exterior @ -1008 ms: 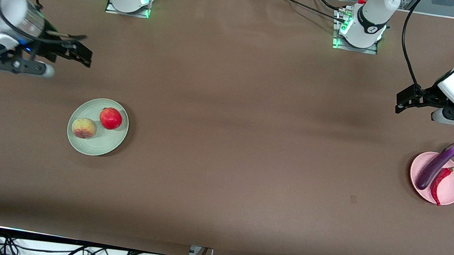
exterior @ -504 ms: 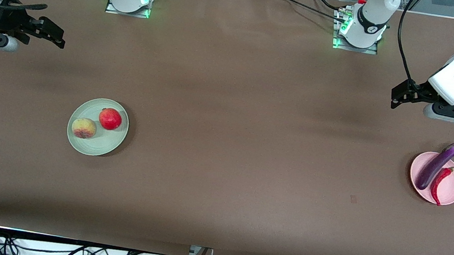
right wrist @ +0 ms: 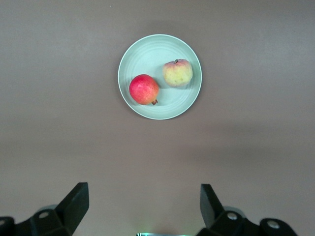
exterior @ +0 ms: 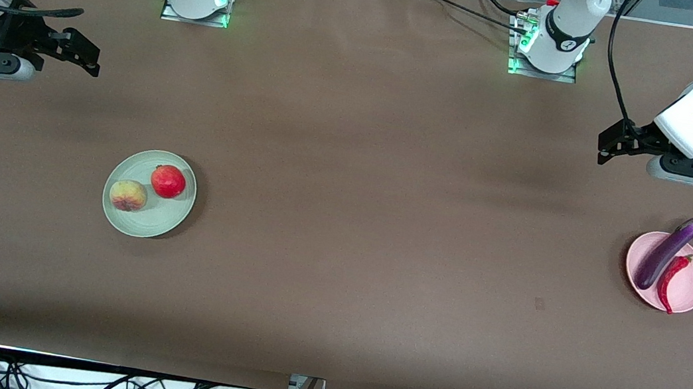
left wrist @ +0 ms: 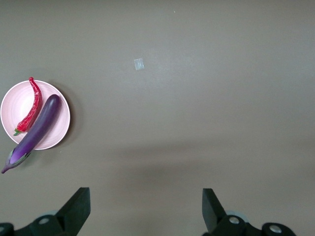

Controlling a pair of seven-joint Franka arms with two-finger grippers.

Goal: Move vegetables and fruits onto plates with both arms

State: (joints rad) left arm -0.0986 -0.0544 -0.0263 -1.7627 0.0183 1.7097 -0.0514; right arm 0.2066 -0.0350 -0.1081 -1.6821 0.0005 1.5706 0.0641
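- Eggplant (exterior: 668, 252) lies on the pink plate (exterior: 691, 295) toward the left arm's end of the table, its stem end overhanging the rim on the side farther from the front camera; the chili (exterior: 672, 282) lies just beside it on the same plate.
- Peach (exterior: 128, 195) and pomegranate (exterior: 168, 181) sit side by side on the green plate (exterior: 148, 227) toward the right arm's end, the peach a little nearer the camera.
- I see the left gripper (left wrist: 146, 209) over bare table, well apart from the pink plate, jaws spread wide and empty.
- Right gripper (right wrist: 143, 206) hangs over bare table near that end's edge, also wide and empty.
- I judge the transfer done: nothing is left loose on the table.
- If I had to regrasp, I would take the eggplant at mid-length across its width; the glossy skin looks slippery and the long body could swing.
- Chili looks light and thin; I would pinch near the thick stem end.
- Round fruits may roll; I would straddle their widest part, gently on the peach.
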